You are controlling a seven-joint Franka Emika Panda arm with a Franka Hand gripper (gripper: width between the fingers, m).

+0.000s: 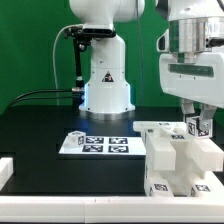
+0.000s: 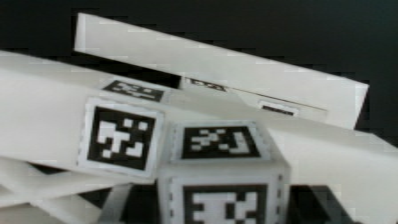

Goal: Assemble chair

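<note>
So the chair [image 1: 178, 158] is looking fairly far along from what I can see: it's a blocky white stack of tagged pieces sitting on the black desk [image 1: 45, 125] over at the exterior view's right, near the front edge, and several slabs and legs already seem joined into one lump. The gripper [image 1: 193, 124] is down right on top of it, at a small tagged block [image 1: 195, 127] that sticks up from the structure. Its jaws look partly closed around that block, but honestly I can't tell if they're actually pinching it or just sitting either side. The wrist view is all close-up tags and white slabs [image 2: 214, 62], so no help there. The marker board [image 1: 98, 144] lies flat just beside the chair. I spot just one small loose part elsewhere on the desk, at the marker board, so my guess is it's down to the last piece or two, maybe seating this one properly.
</note>
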